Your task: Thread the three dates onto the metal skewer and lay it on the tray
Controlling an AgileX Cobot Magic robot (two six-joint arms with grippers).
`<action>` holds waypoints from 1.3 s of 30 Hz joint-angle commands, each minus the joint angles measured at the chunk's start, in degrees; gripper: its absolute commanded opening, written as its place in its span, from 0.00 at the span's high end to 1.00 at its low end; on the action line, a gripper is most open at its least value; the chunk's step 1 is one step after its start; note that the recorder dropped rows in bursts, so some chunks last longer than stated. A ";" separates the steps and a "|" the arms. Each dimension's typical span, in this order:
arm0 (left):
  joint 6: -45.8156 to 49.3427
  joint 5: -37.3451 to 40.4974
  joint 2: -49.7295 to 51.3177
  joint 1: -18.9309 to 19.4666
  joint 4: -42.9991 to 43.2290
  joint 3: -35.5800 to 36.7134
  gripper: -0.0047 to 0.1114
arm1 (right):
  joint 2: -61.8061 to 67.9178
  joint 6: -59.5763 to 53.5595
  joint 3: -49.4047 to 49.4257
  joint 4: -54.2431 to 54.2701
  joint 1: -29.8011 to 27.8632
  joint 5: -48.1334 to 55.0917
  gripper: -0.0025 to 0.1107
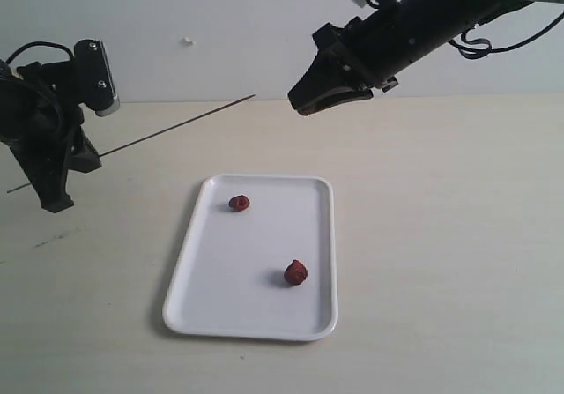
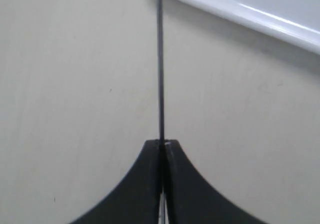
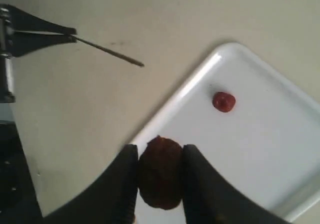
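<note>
A pale beige table [image 1: 441, 235] fills the scene, backed by a plain white wall. Near its middle lies the white tray [image 1: 256, 262], flat on the surface, with its long sides running away from the exterior camera.

The right gripper [image 1: 310, 105] hangs in the air above the table, well clear of the tray. Its wrist view shows both black fingers [image 3: 125, 174] pressed against the sides of one dark, wrinkled date [image 3: 160, 176], which sits clamped between them. In the exterior view this held date is hidden by the fingers.

The left gripper [image 2: 162, 144] is raised at the left side of the table. Its two fingers are drawn together with only a hairline between them, pinching the metal skewer [image 1: 176, 127]. The rod passes through the grip: a short tail sticks out behind on the far left, and the long part slopes up and to the right, off the table, with its tip pointing toward the right gripper but well apart from it. From the left wrist the rod runs straight out from the fingertips, with a corner of the tray's rim beyond it.

Two more dates rest loose on the tray, well apart from each other: the far date [image 1: 239, 203] near the tray's far left corner, and the near date [image 1: 296, 272] toward its right rim, closer to the camera
</note>
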 commanded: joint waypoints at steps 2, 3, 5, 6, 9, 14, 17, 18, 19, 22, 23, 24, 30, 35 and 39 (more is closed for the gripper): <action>5.26 -6.20 2.57 0.17 -4.11 0.25 0.96 | -0.40 -3.29 -0.40 4.89 -1.22 1.70 0.73; 5.86 -6.53 2.67 0.17 -4.82 0.25 0.96 | -0.40 -3.43 -0.40 5.01 -1.22 1.70 0.73; 8.69 -6.80 2.78 0.17 -8.17 0.25 0.96 | 0.01 -3.72 -0.40 5.25 -1.22 1.70 0.73; 10.46 -6.93 2.78 0.17 -10.38 0.25 0.96 | 0.09 -3.72 -0.40 5.25 -1.22 1.70 0.73; 19.76 -6.92 2.78 0.17 -19.60 0.25 0.96 | 1.08 -3.72 -0.40 6.22 -1.22 1.70 0.73; 26.68 -5.03 2.78 0.17 -24.80 0.25 0.96 | 1.88 -4.01 -0.40 8.10 -1.22 1.70 0.73; 26.68 -4.90 2.78 0.62 -24.68 0.25 0.96 | 1.88 -5.64 -0.40 11.21 -1.64 1.70 0.73; 26.68 -4.76 2.78 0.95 -24.68 0.25 0.96 | 1.88 -5.99 -0.40 12.47 -1.93 1.70 0.73; 26.68 -4.51 2.78 1.28 -24.88 0.25 0.96 | 1.88 -6.53 -0.40 14.00 -2.37 1.70 0.73; 26.68 -4.49 2.78 1.39 -24.88 0.25 0.96 | 1.88 -6.77 -0.40 14.79 -3.42 1.70 0.73; 26.68 -4.49 2.78 1.39 -24.88 0.25 0.96 | 1.88 -6.77 -0.40 14.79 -3.56 1.70 0.73; 26.68 -4.49 2.78 1.39 -24.88 0.25 0.96 | 1.88 -6.77 -0.40 14.69 -3.56 1.70 0.73; 26.68 -4.49 2.78 1.44 -24.88 0.25 0.96 | 1.88 -6.77 -0.40 14.30 -3.73 1.70 0.73; 26.68 -4.49 2.78 1.44 -24.88 0.25 0.96 | 1.88 -6.77 -0.40 14.32 -3.71 1.70 0.73; 26.68 -4.64 2.78 1.42 -24.88 0.25 0.96 | 1.88 -6.77 -0.40 14.15 -3.71 1.70 0.73</action>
